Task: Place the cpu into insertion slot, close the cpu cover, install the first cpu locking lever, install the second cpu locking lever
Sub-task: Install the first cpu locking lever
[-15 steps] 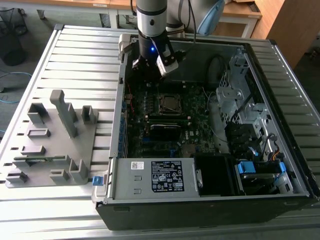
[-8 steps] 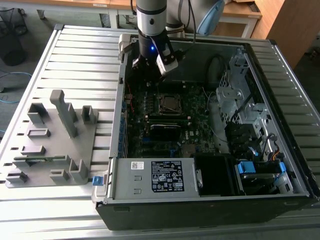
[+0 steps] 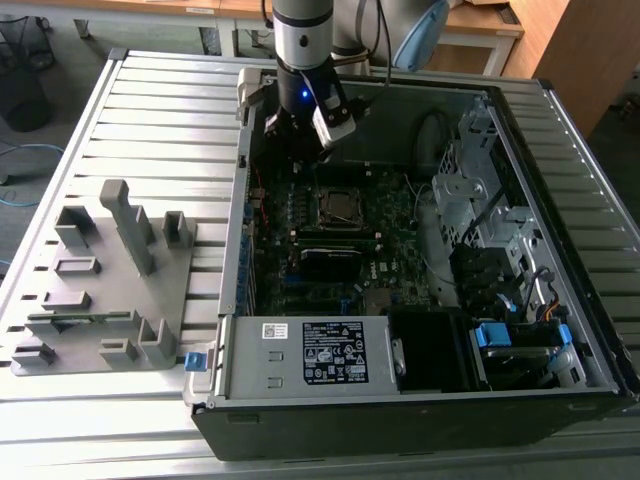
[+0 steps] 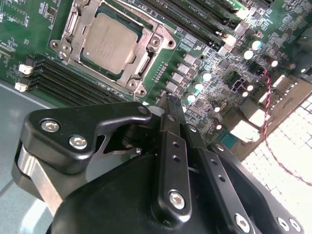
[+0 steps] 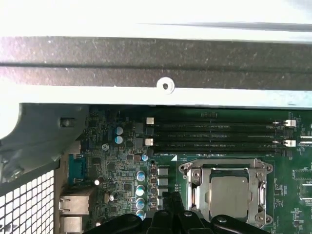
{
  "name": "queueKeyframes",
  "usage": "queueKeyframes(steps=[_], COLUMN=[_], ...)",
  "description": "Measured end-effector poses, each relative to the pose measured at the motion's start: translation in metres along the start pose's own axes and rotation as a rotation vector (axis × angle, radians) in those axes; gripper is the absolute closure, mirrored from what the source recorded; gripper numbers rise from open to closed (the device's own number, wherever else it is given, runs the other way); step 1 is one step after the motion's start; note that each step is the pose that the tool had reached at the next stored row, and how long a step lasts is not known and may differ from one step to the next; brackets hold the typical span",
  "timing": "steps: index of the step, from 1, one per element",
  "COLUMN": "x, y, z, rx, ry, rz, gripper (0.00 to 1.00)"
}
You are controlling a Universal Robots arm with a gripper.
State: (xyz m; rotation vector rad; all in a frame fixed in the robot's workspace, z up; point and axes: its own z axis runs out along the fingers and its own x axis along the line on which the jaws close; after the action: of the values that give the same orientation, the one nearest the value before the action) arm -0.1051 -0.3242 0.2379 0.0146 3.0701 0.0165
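Exterior view overlooks the computer case [image 3: 400, 420]; both wrist views closely share the cpu [image 4: 108, 43] [image 5: 229, 191]

A slatted table [image 3: 150, 110] carries an open computer case [image 3: 400, 425] and a grey fixture [image 3: 105, 300].

In the exterior view, the arm [image 3: 303, 40] is cut off by the frame's upper edge. The cpu [image 3: 340, 207] at mid-frame is small, but its edges can be made out. In the second wrist view, the end effector [image 4: 169, 105] and its black body hide much of the motherboard [image 4: 219, 58], and the picture's edge clips the cpu cover [image 4: 147, 47]. In the first wrist view, the edge also cuts the cover.
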Motion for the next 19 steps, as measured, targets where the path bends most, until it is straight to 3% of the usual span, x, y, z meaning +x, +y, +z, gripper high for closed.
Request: queueKeyframes(steps=[12, 19], x=[0.0020, 0.0015], y=[0.0007, 0.0008], z=[0.0000, -0.0067], rx=[-0.0005, -0.0006], ry=[-0.0009, -0.0009], rz=[0.000, 0.001], gripper=[0.90, 0.90])
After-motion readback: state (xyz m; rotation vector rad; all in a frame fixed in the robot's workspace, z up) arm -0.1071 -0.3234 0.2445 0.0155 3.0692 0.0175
